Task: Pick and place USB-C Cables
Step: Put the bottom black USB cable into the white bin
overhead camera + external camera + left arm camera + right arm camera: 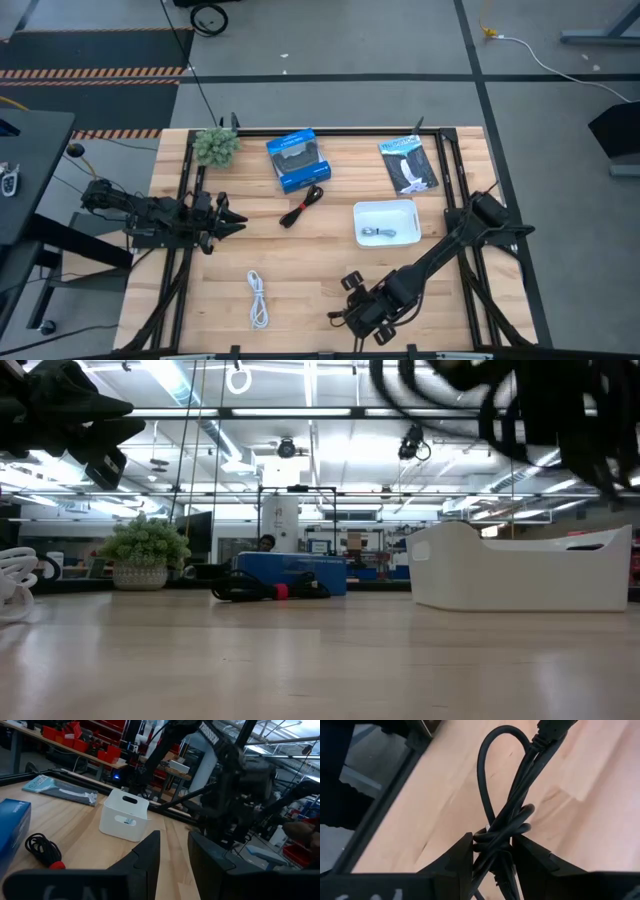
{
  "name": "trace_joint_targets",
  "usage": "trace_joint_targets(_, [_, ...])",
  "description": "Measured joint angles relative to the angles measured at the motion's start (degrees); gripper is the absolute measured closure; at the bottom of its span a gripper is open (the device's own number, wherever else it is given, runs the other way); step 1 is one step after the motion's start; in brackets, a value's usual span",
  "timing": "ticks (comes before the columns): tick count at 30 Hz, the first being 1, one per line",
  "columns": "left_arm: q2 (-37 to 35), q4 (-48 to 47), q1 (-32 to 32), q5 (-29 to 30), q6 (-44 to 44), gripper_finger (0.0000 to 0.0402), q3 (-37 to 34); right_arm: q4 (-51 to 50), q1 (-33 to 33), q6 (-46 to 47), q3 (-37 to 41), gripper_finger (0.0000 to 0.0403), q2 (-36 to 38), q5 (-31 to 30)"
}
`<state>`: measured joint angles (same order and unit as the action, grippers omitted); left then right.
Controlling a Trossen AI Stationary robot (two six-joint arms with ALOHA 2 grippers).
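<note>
Hanging bunched between the right gripper's (492, 851) two dark fingers, the black cable (506, 815) is pinched at its knotted middle, with one loop arching up and away over the pale wood. From above, that gripper (362, 312) sits low and centre-right in the frame, over the table's (300, 270) near edge. The pale blue-grey cable (381, 234) lies coiled inside the white bin (387, 222), right of centre. The black-and-red cable (304, 206) rests on the wood just below the blue box (297, 160), near the top middle. The white cable (258, 297) lies at the lower left of centre, apart from everything else. At the left edge, the left gripper (228, 220) points toward the middle with its fingers slightly parted and nothing between them. A small green plant (215, 146) stands at the upper left corner, and a flat black-and-white packet (408, 164) lies at the upper right.
</note>
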<state>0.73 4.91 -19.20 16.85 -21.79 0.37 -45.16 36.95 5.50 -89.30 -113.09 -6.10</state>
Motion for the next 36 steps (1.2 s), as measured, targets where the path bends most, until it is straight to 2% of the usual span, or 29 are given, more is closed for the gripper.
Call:
trace_joint_targets(13, [0.0,0.0,0.0,0.0,0.0,0.0294,0.0,-11.2,-1.3,5.1,-3.0,0.0275,14.6,0.1])
trace_joint_targets(24, [0.0,0.0,0.0,0.0,0.0,0.0294,0.0,-22.7,-1.9,9.6,-3.0,0.0275,22.7,-0.5])
trace_joint_targets(33, [0.0,0.0,0.0,0.0,0.0,0.0294,0.0,-35.2,-4.2,11.0,-2.7,0.0275,24.0,-10.1])
trace_joint_targets(36, [0.0,0.0,0.0,0.0,0.0,0.0294,0.0,-36.6,-5.1,11.0,-1.2,0.0275,24.0,-11.1])
